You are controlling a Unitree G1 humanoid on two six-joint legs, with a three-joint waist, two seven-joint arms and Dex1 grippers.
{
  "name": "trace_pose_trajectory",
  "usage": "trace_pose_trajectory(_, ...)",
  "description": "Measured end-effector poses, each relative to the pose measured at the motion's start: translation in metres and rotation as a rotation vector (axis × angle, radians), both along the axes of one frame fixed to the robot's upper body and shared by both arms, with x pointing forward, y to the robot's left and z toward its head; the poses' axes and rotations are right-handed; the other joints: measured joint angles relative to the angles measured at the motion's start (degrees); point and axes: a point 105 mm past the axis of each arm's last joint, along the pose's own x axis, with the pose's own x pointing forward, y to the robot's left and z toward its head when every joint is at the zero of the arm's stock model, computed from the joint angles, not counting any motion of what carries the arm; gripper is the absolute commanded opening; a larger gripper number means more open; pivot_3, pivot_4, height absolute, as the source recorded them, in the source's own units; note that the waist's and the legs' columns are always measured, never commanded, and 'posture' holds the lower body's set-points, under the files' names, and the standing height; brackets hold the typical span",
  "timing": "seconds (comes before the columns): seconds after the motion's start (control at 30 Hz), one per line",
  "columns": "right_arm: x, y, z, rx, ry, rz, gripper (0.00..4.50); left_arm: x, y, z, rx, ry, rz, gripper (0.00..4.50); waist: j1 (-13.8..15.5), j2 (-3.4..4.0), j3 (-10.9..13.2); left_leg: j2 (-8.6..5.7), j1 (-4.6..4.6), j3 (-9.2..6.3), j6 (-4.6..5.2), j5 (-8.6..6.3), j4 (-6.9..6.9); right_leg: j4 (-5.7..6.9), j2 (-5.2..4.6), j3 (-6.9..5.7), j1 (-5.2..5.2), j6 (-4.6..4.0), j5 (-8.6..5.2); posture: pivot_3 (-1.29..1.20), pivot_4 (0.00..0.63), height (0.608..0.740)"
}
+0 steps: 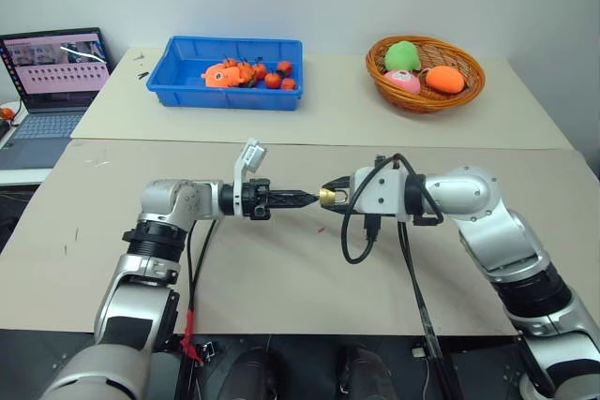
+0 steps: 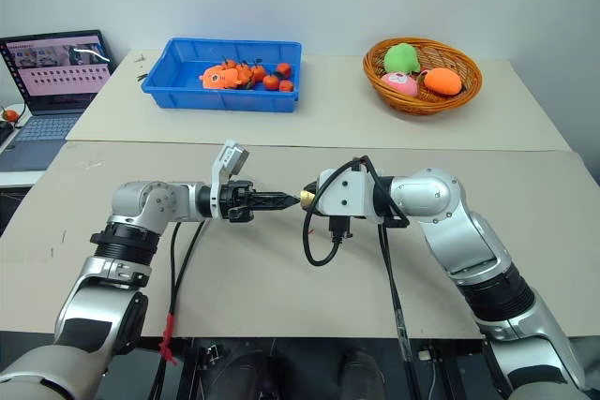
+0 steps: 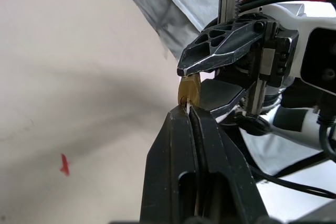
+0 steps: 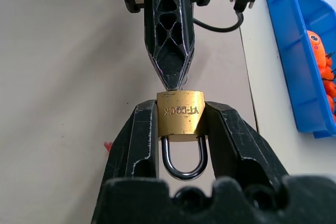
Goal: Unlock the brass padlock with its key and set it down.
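While right fingers (image 4: 179,124) pinch "YT-LOCK" brass padlock (image 4: 180,119); left fingers (image 3: 189,116) pressed together.

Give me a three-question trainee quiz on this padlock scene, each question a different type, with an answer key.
1. True or false: the right hand grips the brass padlock by its body, the shackle pointing back toward the wrist.
2. Multiple choice: the left hand is
A. open above the blue bin
B. shut, its tip meeting the padlock's end away from the shackle
C. resting on the wicker basket
3. Fill in: the thin silvery piece between the left fingertips and the padlock is probably the ___.

Key: 1 true; 2 B; 3 key
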Motion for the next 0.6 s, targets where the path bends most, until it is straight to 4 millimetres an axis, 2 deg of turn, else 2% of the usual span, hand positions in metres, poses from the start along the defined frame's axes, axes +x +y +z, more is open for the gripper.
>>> trace_pose_trajectory(0.33, 0.008, -0.008, 0.001, -0.001, -0.004, -0.051, 0.91, 0.009, -0.01, -0.001, -0.001, -0.214, 0.043, 0.02, 0.0, 0.0, 0.0, 0.0, 0.0, 0.01, 0.0, 0.0, 0.0, -0.01, 0.0, -0.01, 0.01, 0.0, 0.0, 0.0, 0.15, 0.692)
trace_pose_trajectory(0.6, 0.012, -0.014, 0.002, -0.005, -0.016, -0.084, 0.91, 0.015, -0.018, 0.002, 0.018, -0.471, 0.073, 0.02, 0.0, 0.0, 0.0, 0.0, -0.01, 0.01, 0.0, 0.0, 0.0, -0.02, 0.0, -0.02, 0.01, -0.01, 0.01, 0.0, 0.15, 0.692)
